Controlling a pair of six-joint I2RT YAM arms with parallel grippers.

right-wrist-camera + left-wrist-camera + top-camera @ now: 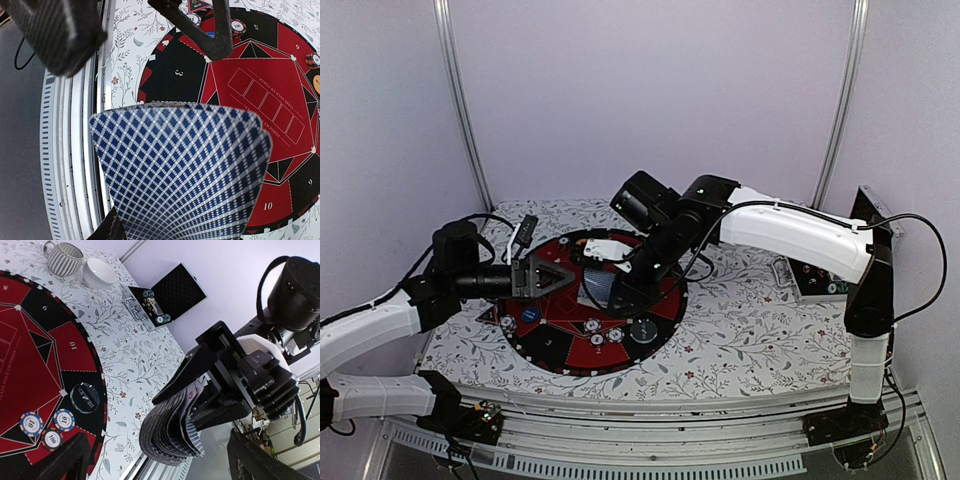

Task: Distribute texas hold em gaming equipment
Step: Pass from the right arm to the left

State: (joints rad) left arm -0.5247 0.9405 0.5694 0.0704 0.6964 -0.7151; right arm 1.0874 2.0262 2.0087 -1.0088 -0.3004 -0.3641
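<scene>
Blue-backed playing cards (180, 170) were held fanned in the clenched right hand (620, 288) above the centre of the mat (555, 350). The left hand (560, 279) was spread open and empty at nine o'clock. Several chips (603, 333) were already laid toward six o'clock, and most of the dealing was judged still undone.

From above and behind, you see the whole table (750, 330). Your left wrist view looks toward its right edge; the right wrist view hangs close, apparently facing left. All share the mat (552, 348).
</scene>
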